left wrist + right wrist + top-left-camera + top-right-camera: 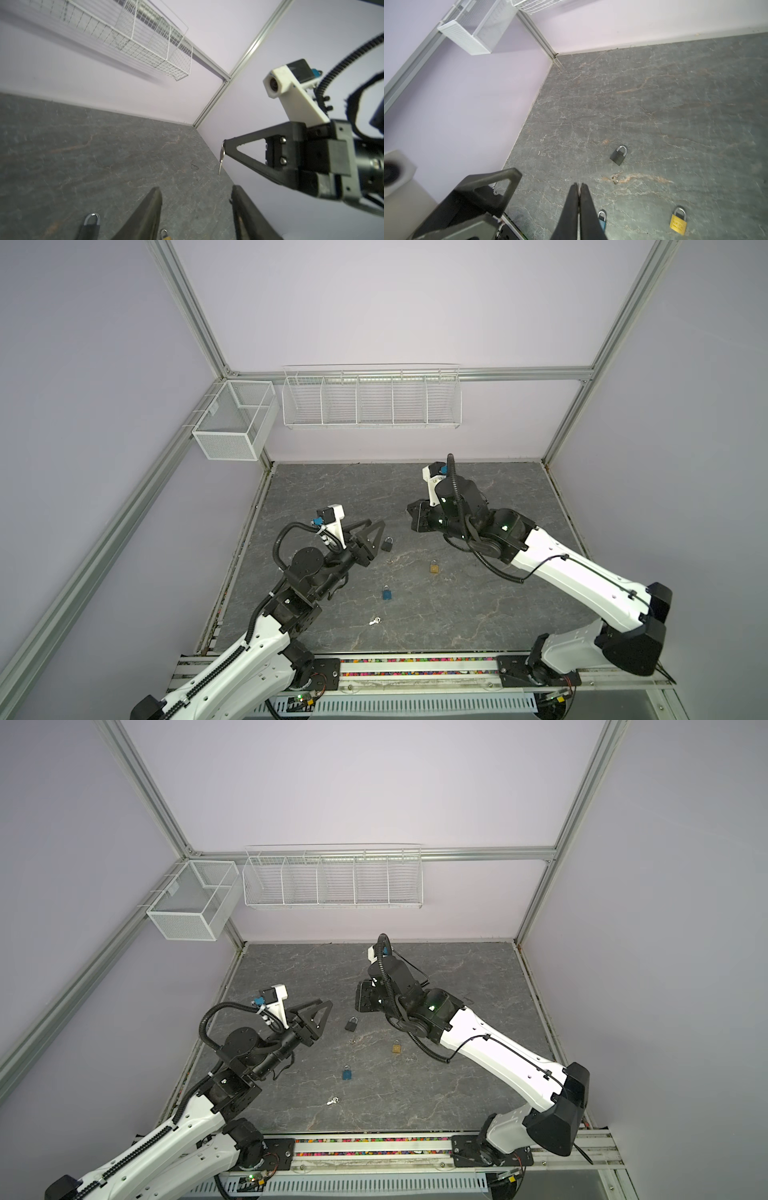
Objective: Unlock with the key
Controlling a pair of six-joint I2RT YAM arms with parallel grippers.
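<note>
The key [222, 154] is held above the table, pinched by its head at the very tip of the right gripper [225, 143], with its blade hanging down and free of the surface. The jaws of that gripper are clenched on it; in the right wrist view only a thin pale sliver is seen between the pressed fingers, and in both top views the key cannot be made out at all. The black padlock [387, 543] is laid flat on the grey marbled table [478, 614], between the two grippers and just beside the left gripper [376, 523]. The left gripper's jaws are parted with nothing between them. In the blurred left wrist view this padlock is cut off by the frame edge, so that little more than its shackle is shown. Just nearer than it, a small object [614, 179] is seen, possibly a second key on a ring; it is too small to be certain. A brass padlock [434, 567] and a blue padlock [387, 592] are set apart from each other, the blue one partly hidden behind a finger in the right wrist view. A small silver bunch of keys [375, 620] is laid nearer the front rail.
</note>
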